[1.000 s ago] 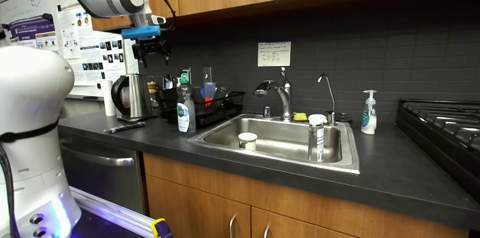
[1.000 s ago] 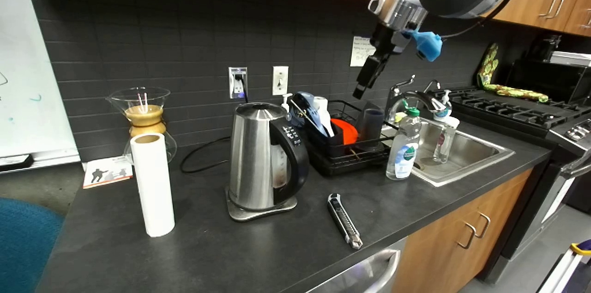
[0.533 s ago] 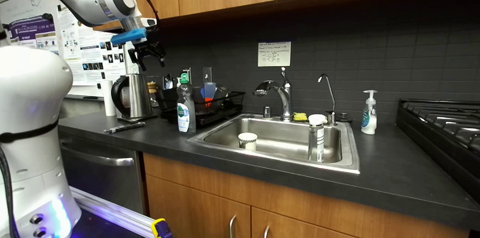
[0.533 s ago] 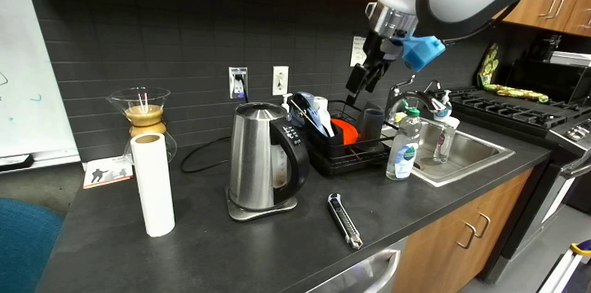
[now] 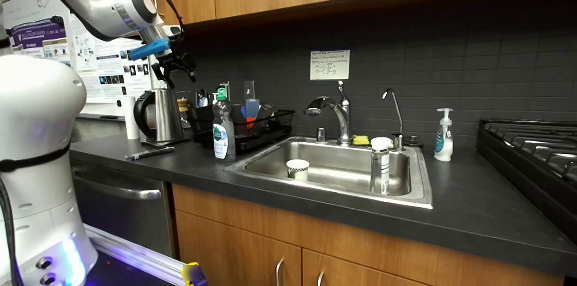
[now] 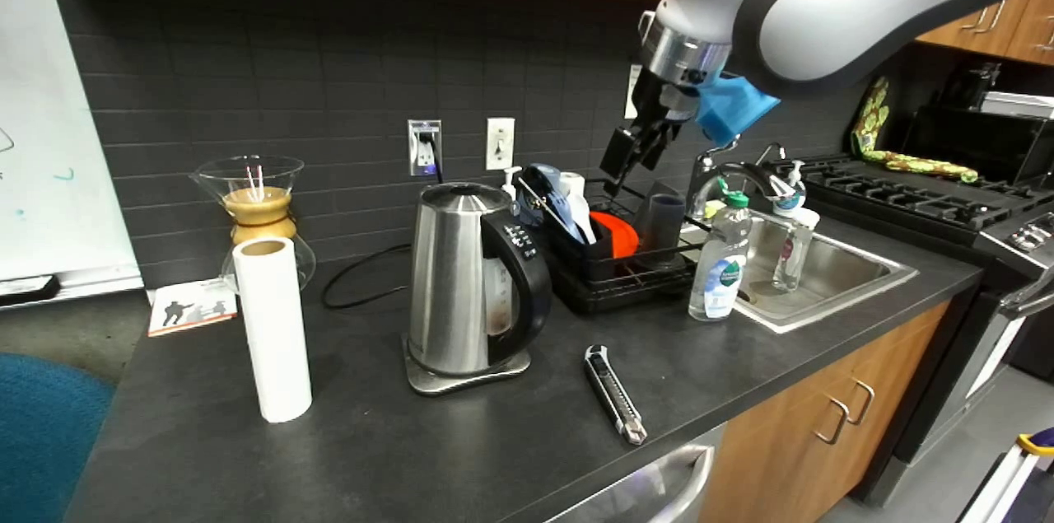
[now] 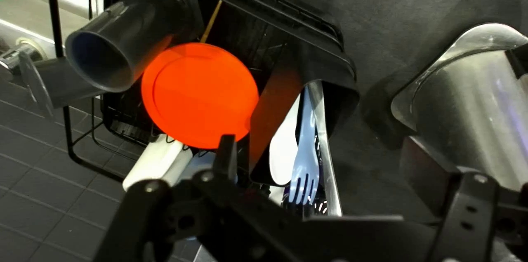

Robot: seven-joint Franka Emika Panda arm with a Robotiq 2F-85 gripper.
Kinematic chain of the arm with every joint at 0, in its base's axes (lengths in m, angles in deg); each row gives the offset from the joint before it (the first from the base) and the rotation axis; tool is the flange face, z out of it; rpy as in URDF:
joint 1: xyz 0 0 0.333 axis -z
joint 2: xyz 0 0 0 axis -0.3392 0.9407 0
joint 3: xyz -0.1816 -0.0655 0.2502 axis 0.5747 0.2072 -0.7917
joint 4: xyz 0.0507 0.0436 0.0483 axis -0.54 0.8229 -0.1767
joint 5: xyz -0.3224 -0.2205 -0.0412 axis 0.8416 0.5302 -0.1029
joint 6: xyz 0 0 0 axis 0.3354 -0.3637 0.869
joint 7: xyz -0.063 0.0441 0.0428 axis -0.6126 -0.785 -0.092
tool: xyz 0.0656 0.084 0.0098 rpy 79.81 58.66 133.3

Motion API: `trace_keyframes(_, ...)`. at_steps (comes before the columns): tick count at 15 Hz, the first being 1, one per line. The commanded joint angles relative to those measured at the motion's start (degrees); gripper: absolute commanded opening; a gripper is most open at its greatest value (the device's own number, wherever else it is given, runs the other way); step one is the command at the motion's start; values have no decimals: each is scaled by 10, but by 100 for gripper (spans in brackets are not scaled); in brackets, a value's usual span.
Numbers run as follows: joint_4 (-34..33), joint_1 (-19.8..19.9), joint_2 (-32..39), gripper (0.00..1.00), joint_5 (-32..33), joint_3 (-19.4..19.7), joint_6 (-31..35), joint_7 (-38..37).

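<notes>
Narrow gap between kettle (image 7: 474, 101) and dish rack (image 6: 623, 293), cutlery (image 7: 304, 163) alongside.

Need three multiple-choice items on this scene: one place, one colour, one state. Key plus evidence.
1. Where is the patterned cup?
A. on the stove
B. in the sink
C. beside the kettle

2. What colour is the disc in the dish rack?
A. orange-red
B. green
C. white

3. How does the end effector stand?
A. shut on a fork
B. shut, empty
C. open, empty

1: B, an exterior view shows it inside the sink.
2: A, its orange-red face shows in the wrist view.
3: C, the wrist view shows its jaws wide apart, gripping nothing.
</notes>
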Motion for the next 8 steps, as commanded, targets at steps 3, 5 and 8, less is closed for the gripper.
trace_keyframes(3,-1,2,32,100,42,-17,46,-18)
trace_keyframes(5,-5,3,44,100,56,-20,60,-18)
trace_keyframes(8,-9,3,59,100,93,-29,86,-27)
